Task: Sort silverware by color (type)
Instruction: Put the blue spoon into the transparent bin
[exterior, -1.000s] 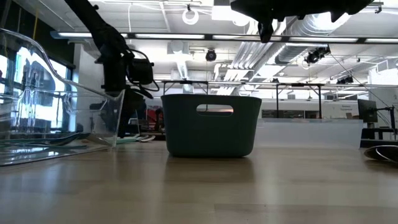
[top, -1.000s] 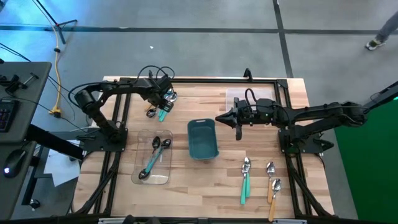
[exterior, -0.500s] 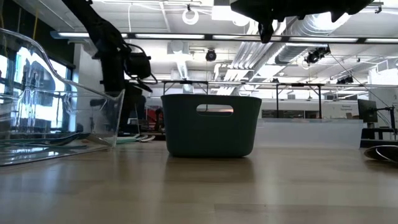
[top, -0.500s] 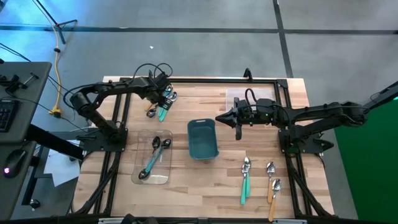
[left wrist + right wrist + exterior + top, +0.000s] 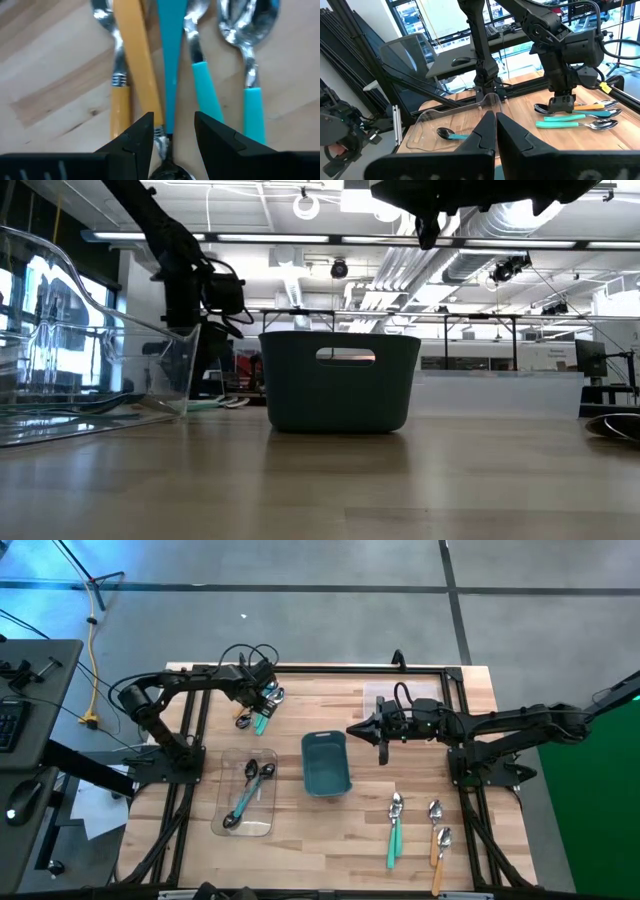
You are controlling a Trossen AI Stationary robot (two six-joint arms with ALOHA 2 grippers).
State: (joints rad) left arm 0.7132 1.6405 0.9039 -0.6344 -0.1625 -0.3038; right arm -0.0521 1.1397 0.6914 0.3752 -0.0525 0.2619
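Down at the table's eleven o'clock, the left tool [image 5: 169, 135] hovers released over a spoon pile [image 5: 258, 712], fingers [image 5: 137, 135] astride a teal handle [image 5: 167, 60] beside an orange one [image 5: 137, 55]. The right tool [image 5: 383, 748], clenched and empty, hangs at one o'clock above the bin [image 5: 325, 763]. More spoons [image 5: 396, 825] lie at five o'clock, others in the tray [image 5: 228, 790].

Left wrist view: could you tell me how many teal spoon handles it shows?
3: one teal handle running into the open left gripper, a second beside it, a third beyond. Others may lie out of frame.
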